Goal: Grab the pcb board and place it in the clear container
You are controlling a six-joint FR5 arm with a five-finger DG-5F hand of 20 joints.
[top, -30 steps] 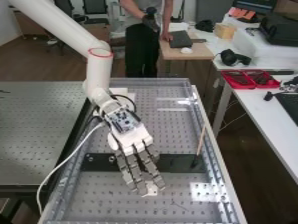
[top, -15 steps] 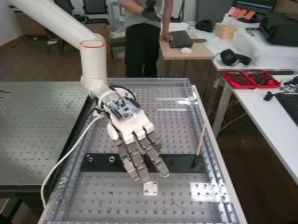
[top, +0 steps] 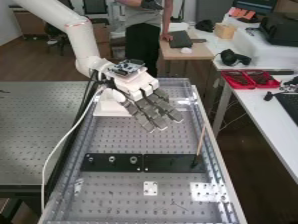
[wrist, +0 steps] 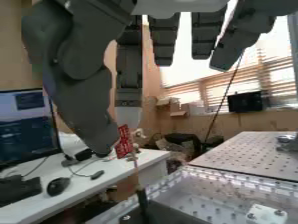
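Note:
The hand (top: 151, 109) is over the far part of the perforated bench in the high view, raised above the surface. In the wrist view the hand (wrist: 80, 95) has its thumb and nearest finger bent toward each other, with nothing held at their tips. The other fingers are spread beside them. Clear walls surround the bench top like a large clear container (top: 174, 84); its transparent surface is under the hand's level.
A black strip (top: 113, 161) crosses the bench, with a thin upright stick (top: 201, 140) at its right end. Nearer lies a small white plate (top: 150, 188). A white block (top: 112, 107) stands left of the hand. Red trays (top: 249, 79) rest on the right-hand table.
From low over the white plate, the hand has risen and travelled toward the bench's far end, swinging slightly right. The white plate and black strip are uncovered.

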